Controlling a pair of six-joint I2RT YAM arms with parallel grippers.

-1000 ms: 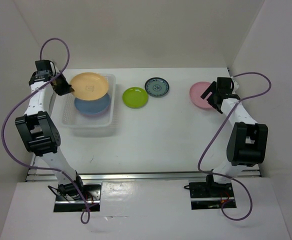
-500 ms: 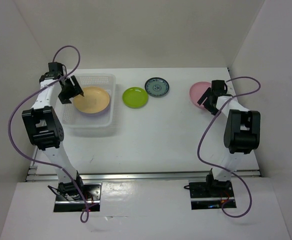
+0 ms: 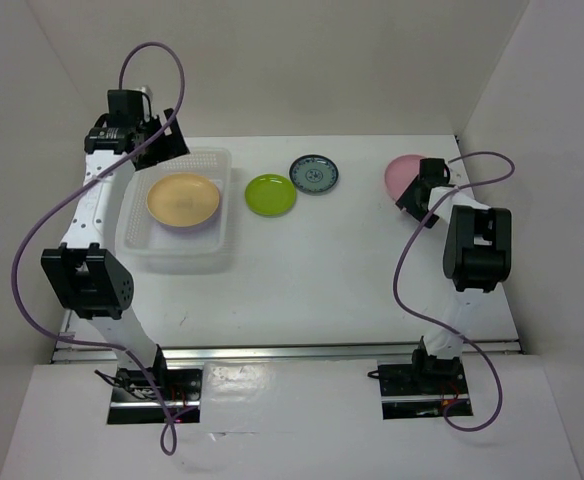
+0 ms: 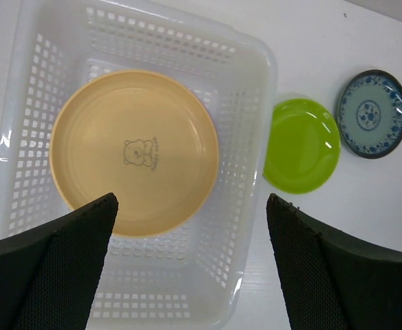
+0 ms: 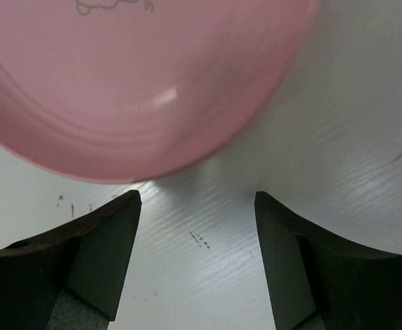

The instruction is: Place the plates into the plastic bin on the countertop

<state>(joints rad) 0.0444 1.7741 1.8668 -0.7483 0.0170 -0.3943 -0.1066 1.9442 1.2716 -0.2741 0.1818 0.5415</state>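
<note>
The plastic bin [image 3: 227,215] sits on the white countertop [image 3: 322,270] toward 9 o'clock in the top view; one orange-yellow plate [image 4: 133,151] with a small bear print lies flat inside it, uppermost; the left gripper [image 4: 191,198] hangs above the bin, jaws spread wide and holding nothing, the plate's near rim showing between its fingertips [image 4: 94,220]; just outside the bin at its 3 o'clock lies the lime green plate [image 4: 302,146], and at that plate's 2 o'clock, close beside it, the small dark teal patterned plate [image 4: 372,113]; well apart, at the countertop's 2 o'clock, lies a pink plate [image 5: 132,75]; the right gripper [image 5: 197,196] is low at its near edge, jaws wide, the rim at 12 o'clock of the gap and not clamped; whether a finger touches it I cannot tell.
</note>
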